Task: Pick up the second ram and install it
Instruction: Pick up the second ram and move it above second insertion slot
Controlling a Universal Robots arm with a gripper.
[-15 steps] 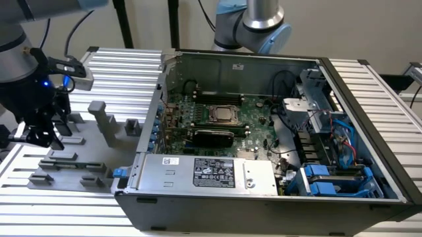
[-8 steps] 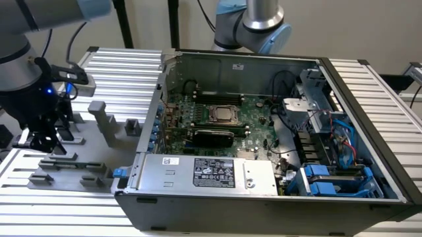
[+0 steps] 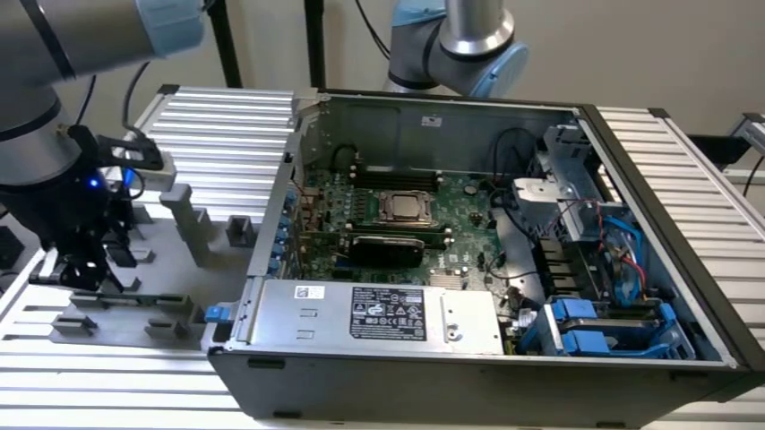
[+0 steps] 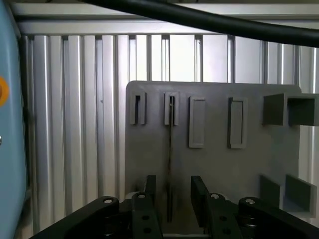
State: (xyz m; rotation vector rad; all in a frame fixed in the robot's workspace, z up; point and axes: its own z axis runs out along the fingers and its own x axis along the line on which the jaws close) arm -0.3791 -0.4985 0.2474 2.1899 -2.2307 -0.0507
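The second ram (image 4: pixel 170 149) stands on edge in a slotted grey holder plate (image 4: pixel 219 164), showing as a thin dark strip in the wrist view. My gripper (image 4: pixel 173 183) is open, with one black finger (image 4: pixel 150 186) on each side of the ram and a gap between them and it. In the exterior view the gripper (image 3: pixel 93 269) hangs low over the holder plate (image 3: pixel 179 260) at the exterior view's left, just above the ram (image 3: pixel 132 299), which rests between two grey blocks. The green motherboard (image 3: pixel 460 206) lies inside the open computer case (image 3: pixel 478 367).
Tall grey holder blocks (image 3: pixel 192 219) stand on the plate between the gripper and the case. The case has a power supply (image 3: pixel 382 313) along its near side, and cables and blue drive bays (image 3: pixel 597 327) at the exterior view's right. A second robot arm (image 3: pixel 472 40) stands behind the case.
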